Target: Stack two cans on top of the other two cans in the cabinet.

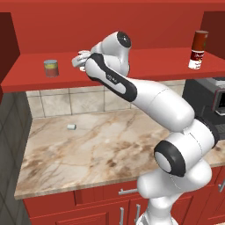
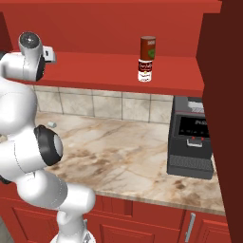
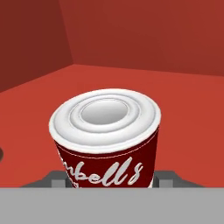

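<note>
A red-and-white soup can with a pale lid stands between my gripper's fingertips, which press against its sides; the gripper is shut on it. From the left base view the gripper reaches onto the cabinet shelf with that can partly hidden by the hand. To its left on the shelf sits a short grey-topped can with a mostly red label and a yellow band. Far right, a dark red can is stacked on another soup can; the stack also stands out clearly in the right base view.
Below the shelf lies a marble counter with a small pale object near the tiled wall. A black coffee machine stands at the counter's right end. The cabinet's side wall closes off the shelf on the right.
</note>
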Tool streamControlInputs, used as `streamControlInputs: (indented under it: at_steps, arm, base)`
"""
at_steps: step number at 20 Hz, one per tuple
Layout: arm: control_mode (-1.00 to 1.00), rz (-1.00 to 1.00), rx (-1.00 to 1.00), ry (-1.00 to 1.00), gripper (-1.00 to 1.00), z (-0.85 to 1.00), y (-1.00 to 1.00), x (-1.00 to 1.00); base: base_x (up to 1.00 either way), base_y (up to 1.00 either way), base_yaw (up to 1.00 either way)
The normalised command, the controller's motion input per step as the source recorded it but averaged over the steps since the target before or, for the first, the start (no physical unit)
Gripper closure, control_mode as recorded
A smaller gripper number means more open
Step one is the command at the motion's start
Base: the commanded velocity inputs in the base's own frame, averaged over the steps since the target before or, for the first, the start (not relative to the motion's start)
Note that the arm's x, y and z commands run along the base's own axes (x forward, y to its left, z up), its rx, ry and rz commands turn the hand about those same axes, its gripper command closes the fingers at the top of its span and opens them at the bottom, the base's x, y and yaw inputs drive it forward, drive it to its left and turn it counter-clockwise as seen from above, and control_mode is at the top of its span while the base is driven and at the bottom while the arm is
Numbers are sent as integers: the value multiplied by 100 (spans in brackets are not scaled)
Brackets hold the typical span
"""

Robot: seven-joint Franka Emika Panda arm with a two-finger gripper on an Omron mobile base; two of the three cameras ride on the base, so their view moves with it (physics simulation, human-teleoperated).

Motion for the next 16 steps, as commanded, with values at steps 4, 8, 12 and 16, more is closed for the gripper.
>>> streamControlInputs:
  at_steps: [4, 8, 12, 16]
  arm:
    - [-100, 1, 0, 0, 100, -1, 0, 0]
    - [-100, 3, 0, 0, 100, 0, 0, -2]
    - [-100, 6, 0, 0, 100, 7, 0, -26]
    - [-100, 6, 0, 0, 100, 17, 5, -39]
  base:
    - [0, 0, 0]
    - [0, 0, 0]
    - [0, 0, 0]
    - [0, 0, 0]
